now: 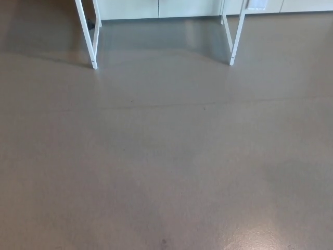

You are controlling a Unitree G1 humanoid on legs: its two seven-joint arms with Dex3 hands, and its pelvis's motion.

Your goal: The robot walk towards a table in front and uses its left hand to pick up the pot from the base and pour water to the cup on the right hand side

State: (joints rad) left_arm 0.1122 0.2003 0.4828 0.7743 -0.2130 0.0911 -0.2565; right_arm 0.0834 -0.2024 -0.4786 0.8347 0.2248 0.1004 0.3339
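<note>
Neither the pot, its base nor the cup shows in the head view. Only the lower parts of a table's white legs appear at the top: a left pair (89,36) and a right pair (235,36). The tabletop lies above the picture's edge. No part of my arms or hands is in the picture.
Grey-brown floor (166,156) fills nearly the whole view between me and the table legs. Behind the legs runs the base of white cabinets (156,8). A small dark object (91,23) lies on the floor by the left legs.
</note>
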